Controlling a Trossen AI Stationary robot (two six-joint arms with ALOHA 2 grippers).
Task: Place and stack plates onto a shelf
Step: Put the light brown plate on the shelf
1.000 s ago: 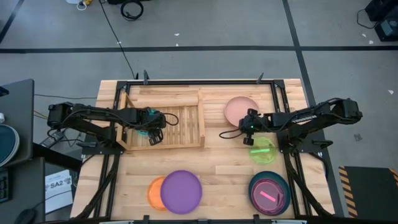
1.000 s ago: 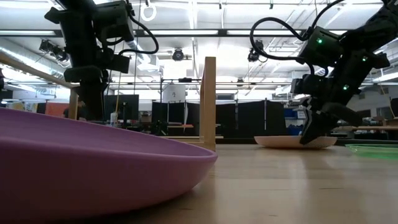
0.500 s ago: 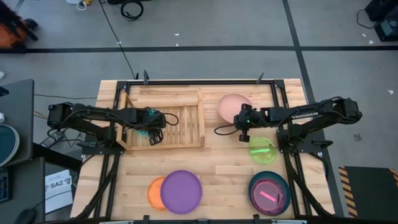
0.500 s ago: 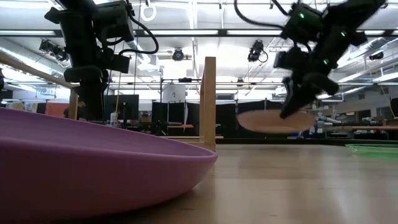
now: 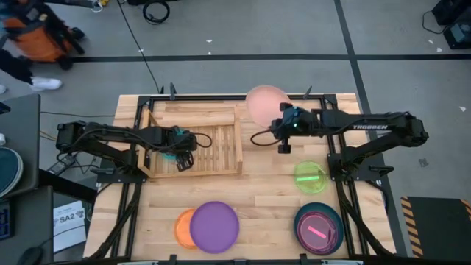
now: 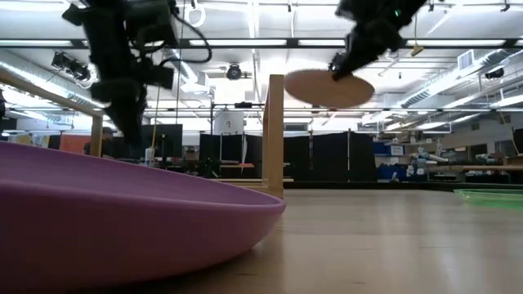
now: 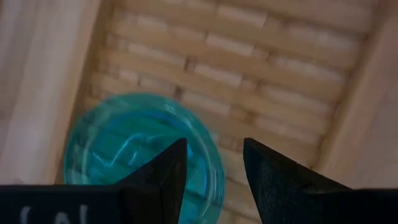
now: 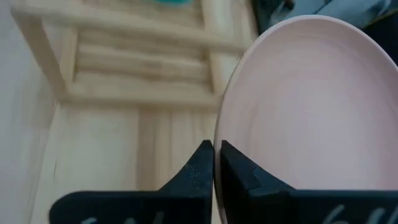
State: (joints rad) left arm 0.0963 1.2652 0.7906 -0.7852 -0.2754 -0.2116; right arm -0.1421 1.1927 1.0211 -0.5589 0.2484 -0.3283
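Observation:
My right gripper (image 5: 280, 124) is shut on a pale pink plate (image 5: 266, 105), held high above the table's far edge, just right of the shelf (image 5: 217, 151); the low view shows the plate (image 6: 329, 87) from below, well above the tabletop. The shelf is a light wooden slatted tray with side rails. My left gripper (image 7: 214, 155) hovers open over the shelf's left half, above a small blue plate (image 7: 127, 155) that lies flat on the slats. My right gripper pinches the pink plate's rim (image 8: 225, 134) between its two fingers (image 8: 200, 168), on the side of the plate toward the table's right and near edges. It reaches in from the table's right. The plate is lifted clear and extends past the fingertips, slightly tilted.
A large purple plate (image 5: 214, 227) lies over an orange one (image 5: 179, 227) near the front edge. A green plate (image 5: 310, 177) lies on the right, and a dark teal plate (image 5: 333, 216) holding a magenta plate (image 5: 319, 230) at front right. A person (image 5: 37, 33) passes beyond the far left corner.
My right gripper has raised the pink plate off the table, from right of the shelf, and carried it up and toward the far edge and slightly left. The plate now hangs clear, high above the tabletop. A person has come into view at the far left.

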